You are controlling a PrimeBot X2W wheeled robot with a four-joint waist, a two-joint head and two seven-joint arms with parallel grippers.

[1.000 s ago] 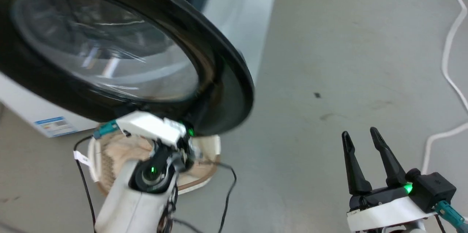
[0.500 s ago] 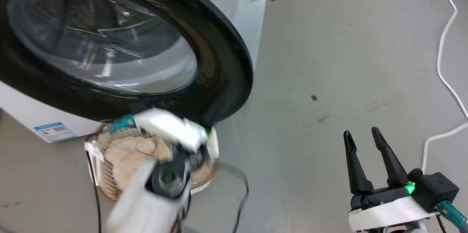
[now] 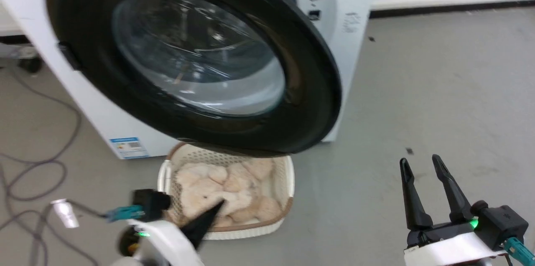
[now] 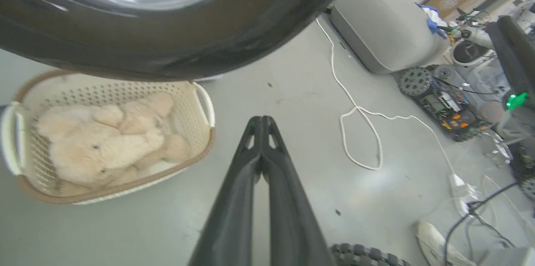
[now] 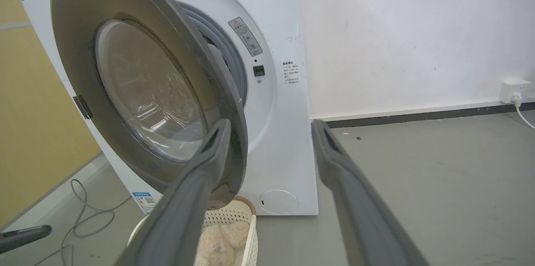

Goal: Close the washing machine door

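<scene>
Large round black washing machine door (image 3: 196, 59), glossy, with bulging clear glass at centre. It is ajar, hanging from its hinge side. The free edge stands off the big white front-loading washing machine (image 3: 351, 61), and the blue-grey rubber gasket (image 5: 237, 72) shows in the gap. Not latched.

Left gripper (image 4: 262, 123): two long dark fingers (image 4: 238, 199) pressed tip to tip, holding nothing, probably kept so to act as a blunt pusher. The door's lower rim arcs above and ahead of these jaws, with no contact. In the head view this gripper sits low, below the door, by the near rim of the white-and-brown perforated plastic basket (image 3: 287, 191). The basket holds beige plush toys (image 3: 225, 191) and stands on the grey floor (image 3: 418, 90) just before the machine, beneath the door.

Right gripper (image 3: 420, 161): jaws spread and empty, well apart from the door on its free-edge side. In the right wrist view the door's free edge lies beyond one finger, and the machine's white front shows between the jaws.

Judgement: closing is unfinished. It wants a push on the glossy face near the free edge.
</scene>
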